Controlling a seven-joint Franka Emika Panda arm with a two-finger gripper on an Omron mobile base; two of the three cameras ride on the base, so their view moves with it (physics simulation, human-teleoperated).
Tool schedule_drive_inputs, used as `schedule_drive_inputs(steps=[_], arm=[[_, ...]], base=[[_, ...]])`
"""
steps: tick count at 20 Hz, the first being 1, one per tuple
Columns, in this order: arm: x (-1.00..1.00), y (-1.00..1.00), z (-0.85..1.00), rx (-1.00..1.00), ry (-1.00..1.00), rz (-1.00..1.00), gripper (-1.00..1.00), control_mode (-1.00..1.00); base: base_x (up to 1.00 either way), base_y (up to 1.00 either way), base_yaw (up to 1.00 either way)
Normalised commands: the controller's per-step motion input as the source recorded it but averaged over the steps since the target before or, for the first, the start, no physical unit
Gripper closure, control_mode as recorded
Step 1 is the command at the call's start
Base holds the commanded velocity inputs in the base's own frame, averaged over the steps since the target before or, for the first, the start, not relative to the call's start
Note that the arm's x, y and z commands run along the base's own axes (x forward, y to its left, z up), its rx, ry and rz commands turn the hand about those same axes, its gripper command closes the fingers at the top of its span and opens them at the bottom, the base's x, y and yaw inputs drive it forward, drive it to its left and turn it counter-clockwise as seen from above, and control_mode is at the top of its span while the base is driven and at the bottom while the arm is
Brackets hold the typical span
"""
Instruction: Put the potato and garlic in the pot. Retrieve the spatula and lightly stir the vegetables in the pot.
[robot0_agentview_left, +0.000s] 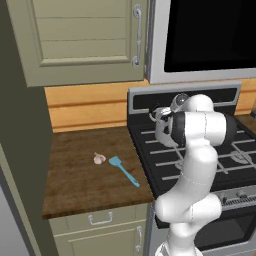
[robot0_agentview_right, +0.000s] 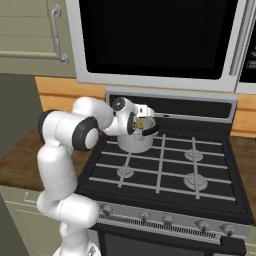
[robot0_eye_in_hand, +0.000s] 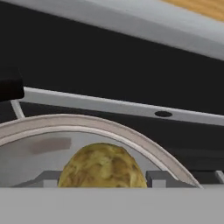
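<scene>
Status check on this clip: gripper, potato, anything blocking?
Gripper shut on lumpy yellowish-tan potato, over the shiny steel pot. Pale garlic bulb and light-blue spatula on the wooden counter. Nothing blocking.

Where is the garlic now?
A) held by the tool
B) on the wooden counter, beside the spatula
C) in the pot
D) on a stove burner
B: the garlic lies on the counter, just left of the spatula head.
</scene>
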Motion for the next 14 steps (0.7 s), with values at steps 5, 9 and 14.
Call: schedule_drive_inputs(steps=[5, 9, 14], arm=[[0.63, 0.0, -0.43, 0.02, 0.06, 0.0, 1.0, -1.0], [0.4, -0.01, -0.42, 0.04, 0.11, 0.0, 1.0, -1.0], [-0.06, 0.0, -0.28, 0.06, 0.1, 0.0, -1.0, -1.0]], base=[[0.0, 0.0, 0.0], [0.0, 0.0, 0.0], [0.0, 0.0, 0.0]])
